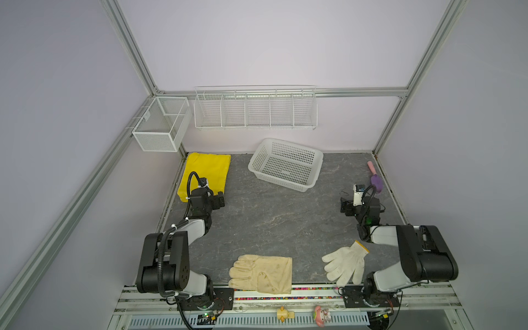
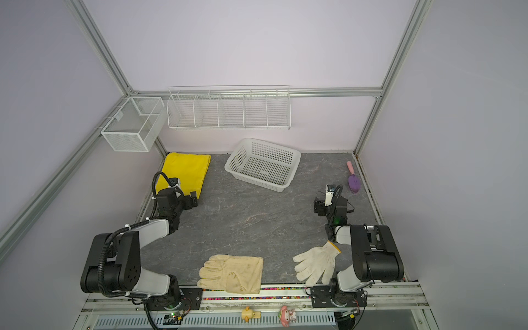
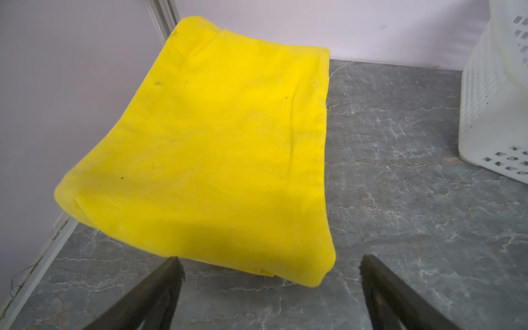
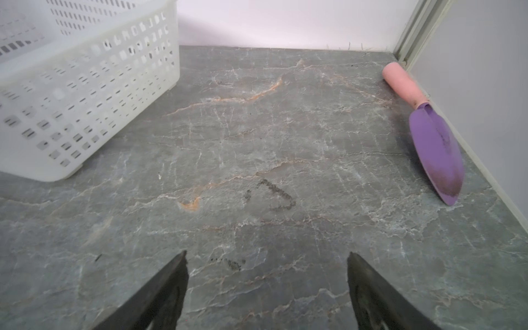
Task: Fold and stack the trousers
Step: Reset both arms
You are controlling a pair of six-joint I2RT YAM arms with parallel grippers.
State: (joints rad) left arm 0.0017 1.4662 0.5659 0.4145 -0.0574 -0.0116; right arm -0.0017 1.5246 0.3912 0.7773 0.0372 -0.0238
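1. Yellow trousers (image 1: 205, 171) lie folded into a flat packet in the far left corner of the tabletop (image 1: 271, 223), against the wall, likely parked there as the finished stack.
2. The left pincer (image 3: 273, 258) hovers just short of the packet's near edge, jaws wide, gripping nothing; I judge the fold done.
3. The basket (image 1: 285, 164) sits beside the trousers, apart from them.
4. The right pincer (image 4: 267, 258) hangs over bare tabletop, jaws wide and empty, probably keeping clear.
5. A leather glove (image 1: 261, 273) and a knit glove (image 1: 345, 264) lie at the near edge, well apart from it all.
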